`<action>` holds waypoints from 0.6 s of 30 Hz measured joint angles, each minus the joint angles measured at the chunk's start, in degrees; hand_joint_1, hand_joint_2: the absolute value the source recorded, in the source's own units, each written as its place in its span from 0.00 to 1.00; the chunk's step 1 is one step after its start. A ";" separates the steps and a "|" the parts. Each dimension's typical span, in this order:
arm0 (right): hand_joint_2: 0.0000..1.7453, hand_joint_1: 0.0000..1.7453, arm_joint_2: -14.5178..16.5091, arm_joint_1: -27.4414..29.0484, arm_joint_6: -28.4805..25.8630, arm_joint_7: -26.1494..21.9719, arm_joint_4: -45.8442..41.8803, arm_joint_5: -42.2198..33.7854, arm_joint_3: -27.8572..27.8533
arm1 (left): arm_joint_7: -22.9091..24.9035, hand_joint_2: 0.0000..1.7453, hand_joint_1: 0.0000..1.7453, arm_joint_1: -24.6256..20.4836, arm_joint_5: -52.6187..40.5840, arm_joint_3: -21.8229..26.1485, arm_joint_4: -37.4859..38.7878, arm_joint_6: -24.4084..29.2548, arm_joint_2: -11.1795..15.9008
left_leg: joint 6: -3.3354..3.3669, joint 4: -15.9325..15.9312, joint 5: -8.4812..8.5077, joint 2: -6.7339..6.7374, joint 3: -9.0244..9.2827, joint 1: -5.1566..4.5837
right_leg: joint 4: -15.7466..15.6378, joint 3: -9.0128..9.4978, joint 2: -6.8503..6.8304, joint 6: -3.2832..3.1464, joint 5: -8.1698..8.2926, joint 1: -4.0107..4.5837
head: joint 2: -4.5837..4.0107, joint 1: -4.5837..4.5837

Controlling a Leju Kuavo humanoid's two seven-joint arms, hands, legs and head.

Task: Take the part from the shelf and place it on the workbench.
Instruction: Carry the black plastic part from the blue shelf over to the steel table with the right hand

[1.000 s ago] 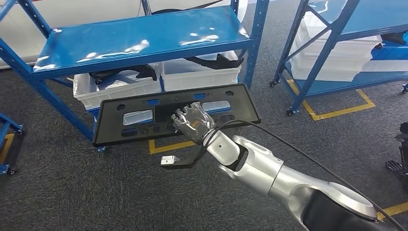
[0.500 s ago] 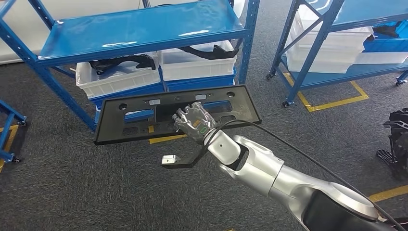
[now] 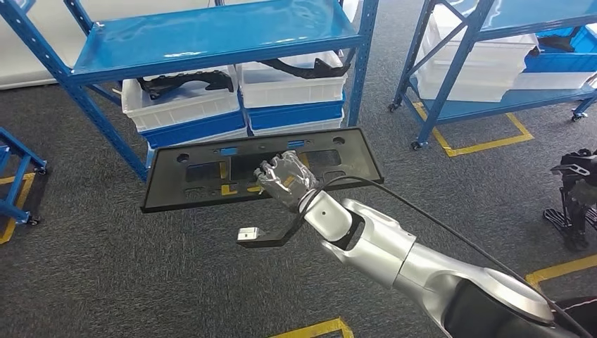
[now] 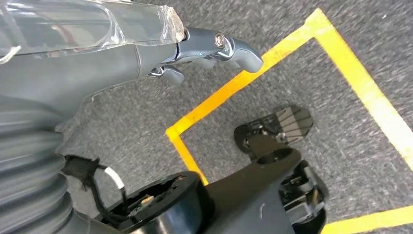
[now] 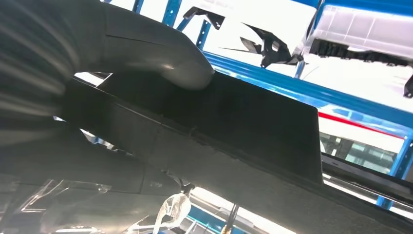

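My right hand [image 3: 284, 179] covers the middle of the black part [image 3: 204, 184], so the cut-outs beneath my fingers cannot be read. In the right wrist view my thumb [image 5: 160, 51] is smeared by blur, and the part's far end runs off the frame at 4 o'clock. In the left wrist view my left hand [image 4: 195, 51] is cut off at 12 o'clock; it holds nothing. The blue shelf [image 3: 211, 39] is cropped at 12 o'clock, its bins [image 3: 184, 109] half hidden.
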 joint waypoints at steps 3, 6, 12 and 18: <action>1.00 1.00 0.01 0.10 0.09 0.05 0.01 0.24 0.01 | -0.22 1.00 0.00 0.10 0.01 0.00 0.00 0.00 0.04 | -0.92 0.96 -0.03 -0.01 -0.93 0.18 | -0.77 -0.39 0.12 -1.25 0.18 0.03 | 0.00 -0.05; 1.00 1.00 0.02 0.10 0.15 0.16 0.00 0.39 0.01 | -0.45 1.00 0.00 0.25 0.01 0.00 0.00 0.00 0.04 | -2.05 9.18 -5.28 -0.11 -4.37 0.69 | -0.88 -1.18 0.09 -2.32 0.97 -0.10 | 0.00 -0.14; 1.00 1.00 0.02 0.35 0.19 0.19 0.01 0.42 0.06 | -0.55 1.00 0.00 0.26 0.23 0.00 0.00 -0.02 0.04 | -2.25 9.24 -4.25 -0.18 -2.18 1.01 | -0.83 -2.21 0.20 -2.27 1.83 0.00 | 0.00 -0.15; 1.00 1.00 0.02 0.21 0.21 0.37 0.00 0.75 0.05 | -0.57 1.00 0.00 0.14 0.29 0.00 0.00 -0.02 0.04 | -0.41 -0.63 -2.03 -0.45 2.67 0.40 | -0.77 -2.82 0.14 -0.84 2.09 0.11 | 0.00 -0.13</action>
